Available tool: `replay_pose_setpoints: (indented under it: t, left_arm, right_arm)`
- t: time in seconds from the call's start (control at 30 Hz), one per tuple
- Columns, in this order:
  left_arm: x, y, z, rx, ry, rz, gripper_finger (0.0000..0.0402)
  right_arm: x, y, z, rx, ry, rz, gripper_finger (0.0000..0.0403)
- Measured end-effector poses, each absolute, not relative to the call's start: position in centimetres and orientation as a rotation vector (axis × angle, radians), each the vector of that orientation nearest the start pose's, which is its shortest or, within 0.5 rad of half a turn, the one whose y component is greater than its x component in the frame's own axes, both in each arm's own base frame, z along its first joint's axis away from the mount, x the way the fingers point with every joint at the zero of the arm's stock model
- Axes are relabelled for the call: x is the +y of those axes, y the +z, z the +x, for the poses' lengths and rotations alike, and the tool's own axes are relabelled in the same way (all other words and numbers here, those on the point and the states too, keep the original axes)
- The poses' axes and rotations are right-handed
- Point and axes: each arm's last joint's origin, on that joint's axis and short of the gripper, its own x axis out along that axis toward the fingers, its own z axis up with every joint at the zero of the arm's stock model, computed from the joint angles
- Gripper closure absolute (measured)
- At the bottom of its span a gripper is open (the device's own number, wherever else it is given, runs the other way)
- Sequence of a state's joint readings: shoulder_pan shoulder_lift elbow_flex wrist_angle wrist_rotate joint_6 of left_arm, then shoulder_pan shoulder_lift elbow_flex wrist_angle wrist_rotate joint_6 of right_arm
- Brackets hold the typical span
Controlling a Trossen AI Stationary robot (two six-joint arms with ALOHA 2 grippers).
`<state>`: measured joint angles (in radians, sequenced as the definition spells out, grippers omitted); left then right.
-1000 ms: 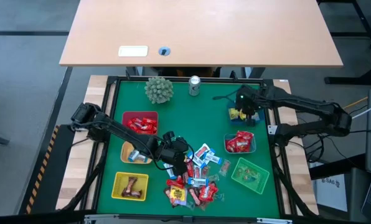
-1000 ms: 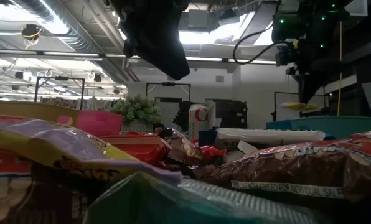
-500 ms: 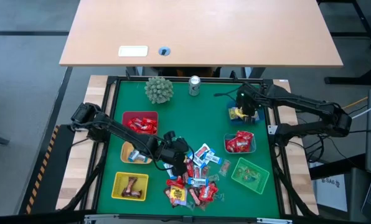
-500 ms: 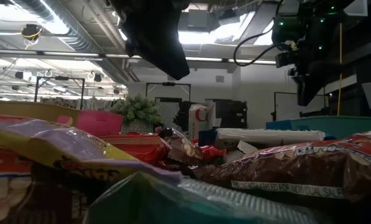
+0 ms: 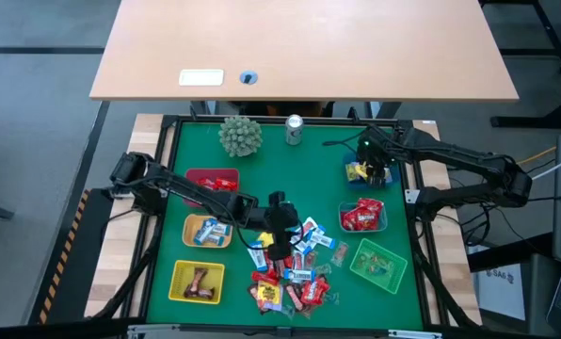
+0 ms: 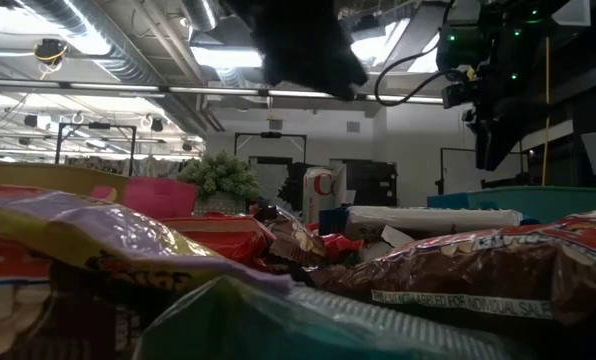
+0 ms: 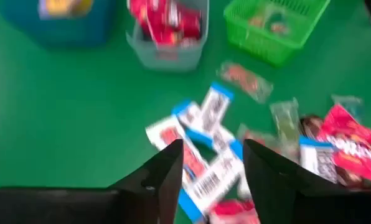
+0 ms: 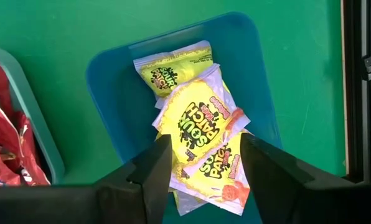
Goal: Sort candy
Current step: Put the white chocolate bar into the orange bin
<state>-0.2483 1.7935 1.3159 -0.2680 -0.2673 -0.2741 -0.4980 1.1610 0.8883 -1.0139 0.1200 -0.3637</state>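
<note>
Green-topped counter, black frame; pale wooden desk beyond its far edge. Room behind: ceiling ducts, strip lights. Candy heaped near the front edge, mid-counter. Left pincer above the heap, fingers apart, empty. Right pincer spread over yellow packets in the blue basket by the right edge, gripping none.

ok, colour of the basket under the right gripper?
Blue basket, holding yellow candy; right wrist view shows it best.

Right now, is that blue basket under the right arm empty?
No. The blue basket holds several yellow candy packets, seen between the right gripper's open fingers.
</note>
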Motion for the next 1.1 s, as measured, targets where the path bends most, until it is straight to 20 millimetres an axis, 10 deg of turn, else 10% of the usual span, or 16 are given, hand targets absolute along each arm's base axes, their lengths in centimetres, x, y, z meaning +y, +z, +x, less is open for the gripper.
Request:
replay_pose_setpoints:
  t: [1.1]
  left_arm:
    - [-9.5,13.1,42.0,0.836,-0.261,0.417,0.0236]
  right_arm:
    - [-9.5,24.5,17.0,1.331,-0.263,-0.041,0.0214]
